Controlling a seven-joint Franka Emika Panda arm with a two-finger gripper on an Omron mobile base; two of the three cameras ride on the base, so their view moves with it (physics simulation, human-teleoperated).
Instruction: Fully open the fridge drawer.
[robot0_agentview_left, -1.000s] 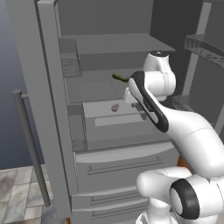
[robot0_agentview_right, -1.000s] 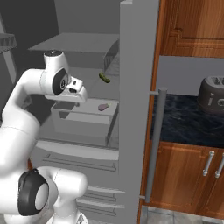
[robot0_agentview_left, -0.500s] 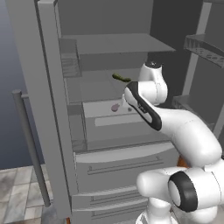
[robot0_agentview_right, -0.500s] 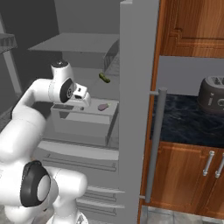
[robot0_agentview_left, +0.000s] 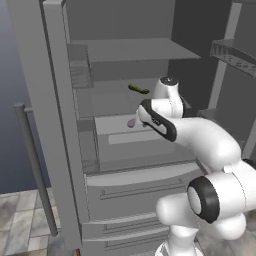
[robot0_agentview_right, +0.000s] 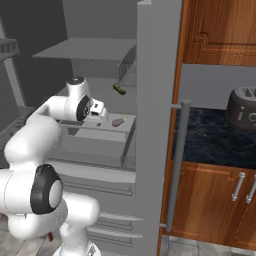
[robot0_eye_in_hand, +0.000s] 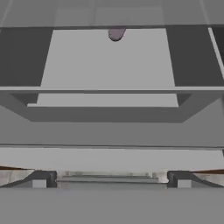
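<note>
The fingers (robot0_eye_in_hand: 111, 184) sit wide apart at the bottom of the hand view, one dark tip (robot0_eye_in_hand: 40, 179) at each side with nothing pinched between them; they hover out in front of the front edge of the fridge drawer (robot0_eye_in_hand: 109, 114), looking down into it. Whether they touch the handle strip cannot be told. In the right base view the hand (robot0_agentview_right: 96, 109) hangs in front of the left part of the drawer (robot0_agentview_right: 100, 142).

The fridge drawer (robot0_agentview_left: 135, 145) is a pale grey box standing inside the fridge (robot0_agentview_left: 60, 125), under the flat shelves. Its light floor is bare but for a small mauve lump (robot0_eye_in_hand: 116, 33) lying at the far end; the same lump (robot0_agentview_right: 118, 121) shows near the drawer's back rim in the right base view. A small green pickle-like thing (robot0_agentview_left: 138, 89) lies on the shelf (robot0_agentview_left: 115, 90) above the drawer. Below the drawer, wider grey drawer fronts (robot0_agentview_left: 140, 185) with thin bar handles are stacked.

The fridge door (robot0_agentview_right: 152, 125) stands open, its long vertical bar handle (robot0_agentview_right: 176, 165) facing the room. Beside it runs a dark speckled worktop (robot0_agentview_right: 220, 145) carrying a toaster (robot0_agentview_right: 242, 107), with wooden cabinets (robot0_agentview_right: 215, 210) beneath and above. The floor (robot0_agentview_left: 25, 220) is pale tile.
</note>
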